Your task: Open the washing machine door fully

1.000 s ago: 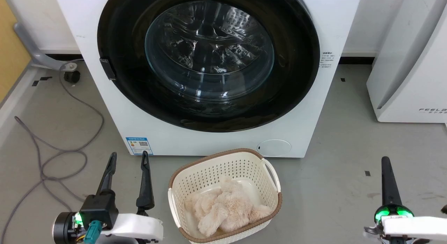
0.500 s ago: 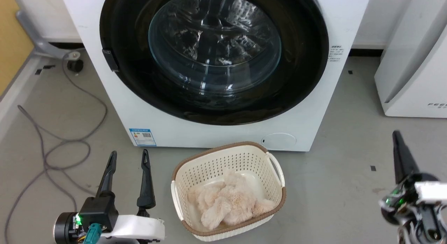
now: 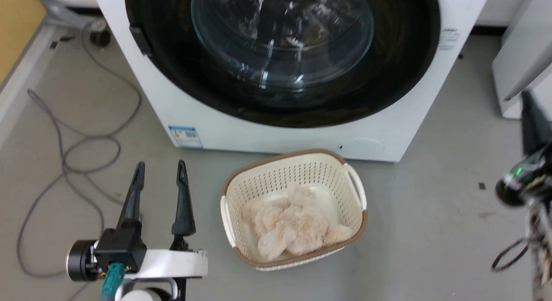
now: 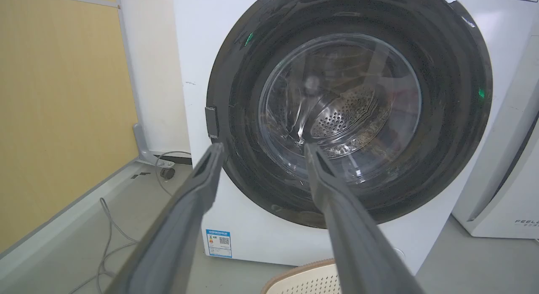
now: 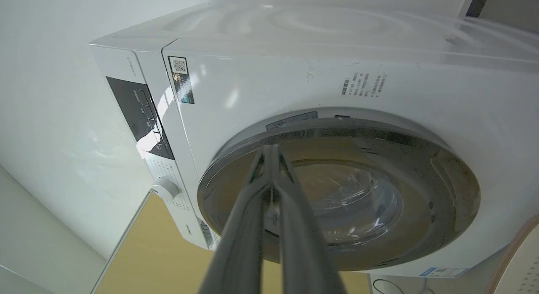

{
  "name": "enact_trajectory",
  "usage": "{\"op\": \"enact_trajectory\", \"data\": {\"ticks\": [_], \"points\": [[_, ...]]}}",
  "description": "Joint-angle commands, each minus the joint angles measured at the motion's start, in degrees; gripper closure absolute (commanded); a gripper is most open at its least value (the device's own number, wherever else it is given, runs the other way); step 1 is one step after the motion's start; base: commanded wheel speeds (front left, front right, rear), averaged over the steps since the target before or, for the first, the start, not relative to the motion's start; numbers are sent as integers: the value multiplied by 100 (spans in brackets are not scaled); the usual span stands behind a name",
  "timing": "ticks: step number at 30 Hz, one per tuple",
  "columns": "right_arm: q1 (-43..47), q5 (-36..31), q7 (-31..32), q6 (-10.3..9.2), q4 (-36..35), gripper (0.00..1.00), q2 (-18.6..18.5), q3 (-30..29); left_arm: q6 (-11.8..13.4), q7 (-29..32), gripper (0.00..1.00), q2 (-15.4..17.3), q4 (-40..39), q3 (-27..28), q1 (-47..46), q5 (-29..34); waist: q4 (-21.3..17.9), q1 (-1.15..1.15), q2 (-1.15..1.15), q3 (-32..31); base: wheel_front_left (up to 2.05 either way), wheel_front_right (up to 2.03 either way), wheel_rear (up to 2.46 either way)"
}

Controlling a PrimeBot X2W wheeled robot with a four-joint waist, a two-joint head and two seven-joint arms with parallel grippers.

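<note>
Head view: the large round glossy black washing machine door [image 3: 388,89], with its clear glass bowl, stands slightly ajar from the big white front-loading washing machine [image 3: 241,133]. The left gripper [image 3: 160,164] hovers low, its 2 fingers spread and empty. The right gripper [image 3: 527,103] is blurred at the edge. A cream perforated plastic basket [image 3: 280,158] of beige plush sits just before the machine.

Left wrist view: the spread fingers point at the door, near its small dark latch tab [image 4: 212,122].

Right wrist view: the right gripper [image 5: 271,148] has its fingers meeting at the tips, holding nothing.

Pinched tips may skid off the glossy rim. A low-swinging arm could knock the basket.
</note>
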Motion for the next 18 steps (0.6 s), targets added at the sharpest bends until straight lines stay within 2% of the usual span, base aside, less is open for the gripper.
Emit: {"op": "enact_trajectory", "data": {"ticks": [1, 9, 18], "points": [[-231, 133, 44, 6, 94, 100, -89, -37, 23, -53, 0, 7, -38, -3, -116, -19, 81, 0, 0, 148, 0, 0, 0], [-1265, -183, 215, 6, 715, 100, -505, 31, 45, -53, 0, 7, -85, -37, -388, -54, 234, 0, 0, 579, 0, 0, 0], [-2227, -674, 403, 6, 1445, 100, -877, 425, 118, -54, 0, 7, -119, -156, -617, -154, 381, 0, 0, 1004, 0, 0, 0]]}}
